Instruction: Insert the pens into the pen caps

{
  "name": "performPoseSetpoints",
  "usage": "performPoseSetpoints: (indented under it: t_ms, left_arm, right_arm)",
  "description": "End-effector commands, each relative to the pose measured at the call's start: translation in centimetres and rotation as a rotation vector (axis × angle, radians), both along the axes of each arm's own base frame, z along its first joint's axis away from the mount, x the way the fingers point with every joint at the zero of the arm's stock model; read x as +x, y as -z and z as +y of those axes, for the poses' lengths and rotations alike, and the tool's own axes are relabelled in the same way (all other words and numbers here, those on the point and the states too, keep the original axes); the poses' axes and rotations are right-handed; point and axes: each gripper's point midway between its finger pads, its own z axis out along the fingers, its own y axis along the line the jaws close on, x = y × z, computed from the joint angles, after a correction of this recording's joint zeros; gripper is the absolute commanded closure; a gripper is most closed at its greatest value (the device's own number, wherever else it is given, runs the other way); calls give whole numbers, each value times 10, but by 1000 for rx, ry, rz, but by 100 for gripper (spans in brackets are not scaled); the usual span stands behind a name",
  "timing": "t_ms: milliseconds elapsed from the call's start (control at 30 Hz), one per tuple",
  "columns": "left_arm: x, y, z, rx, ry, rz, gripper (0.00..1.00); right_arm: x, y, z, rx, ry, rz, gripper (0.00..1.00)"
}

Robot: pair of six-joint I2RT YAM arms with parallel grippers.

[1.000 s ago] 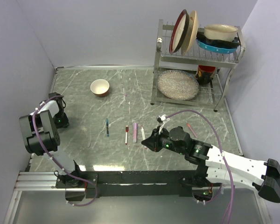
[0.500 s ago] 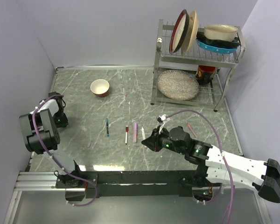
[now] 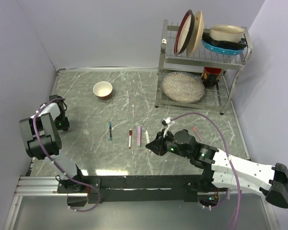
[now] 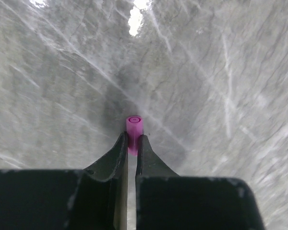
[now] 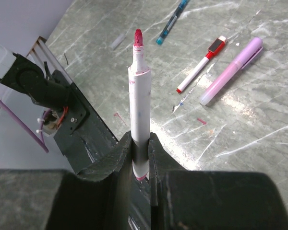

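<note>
My right gripper [image 5: 140, 143] is shut on a white pen [image 5: 138, 96] with a red-pink tip that points away from the wrist. In the top view this gripper [image 3: 151, 145] is just right of the row of pens. On the table lie a teal pen [image 5: 172, 21], a white pen with a red cap [image 5: 200, 64] and a thicker lilac-pink pen [image 5: 230, 72]. They also show in the top view: teal [image 3: 110, 131], red [image 3: 130, 138], lilac [image 3: 138, 135]. My left gripper [image 4: 132, 141] is shut on a magenta pen cap [image 4: 134, 128] just above the table at the far left [image 3: 62, 124].
A small bowl [image 3: 102, 89] stands at the back left. A metal dish rack [image 3: 201, 62] with plates and bowls stands at the back right. A thin pink piece [image 3: 197, 130] lies just behind my right arm. Walls close in on the left, back and right.
The left gripper has closed. The right arm and the pens on the table have not moved.
</note>
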Motion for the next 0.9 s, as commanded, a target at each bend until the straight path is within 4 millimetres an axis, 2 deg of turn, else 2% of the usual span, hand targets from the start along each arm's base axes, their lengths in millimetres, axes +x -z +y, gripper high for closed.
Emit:
performPoseSetpoints:
  t_ms: [0, 167, 267, 300, 333, 400, 433, 467, 500, 533, 567, 667, 767, 800, 867]
  left_arm:
    - [-12, -7, -18, -9, 146, 12, 99]
    - [-12, -19, -52, -4, 386, 19, 99]
    - [1, -38, -80, 35, 586, -45, 99]
    - [6, -51, -89, 65, 683, -84, 99]
    - [20, -61, -112, 70, 786, -159, 99]
    - [29, -84, -136, 102, 963, -268, 99]
    - [38, -98, -171, 81, 1083, -378, 99]
    - [39, -107, -185, 77, 1135, -429, 99]
    - [34, -116, -198, 83, 1202, -484, 99]
    - [30, -125, -224, 47, 1292, -553, 99]
    - [33, -137, -236, 60, 1340, -629, 99]
    - [13, -163, -279, 16, 1501, -826, 99]
    - [-17, -182, -309, -33, 1619, -965, 99]
    - [-27, -194, -315, -21, 1643, -1030, 99]
    - [-46, -205, -330, -35, 1701, -1102, 99]
  right_arm:
    - [8, -33, 6, 72, 20, -34, 100]
    - [3, -30, 11, 83, -7, 6, 100]
    - [-1, -30, 16, 103, -36, 26, 100]
    - [-2, -32, 18, 118, -43, 27, 100]
    - [-4, -32, 20, 129, -54, 35, 100]
    - [-10, -32, 22, 170, -80, 40, 100]
    - [-11, -33, 23, 191, -84, 46, 100]
    - [-12, -36, 22, 207, -87, 42, 100]
    - [-13, -36, 22, 219, -90, 38, 100]
    - [-13, -37, 23, 226, -93, 32, 100]
    - [-14, -38, 23, 230, -98, 27, 100]
    - [-11, -41, 25, 244, -93, 10, 100]
    - [-12, -49, 30, 274, -107, 18, 100]
    - [-12, -55, 33, 295, -114, 17, 100]
    - [-15, -55, 38, 310, -136, 33, 100]
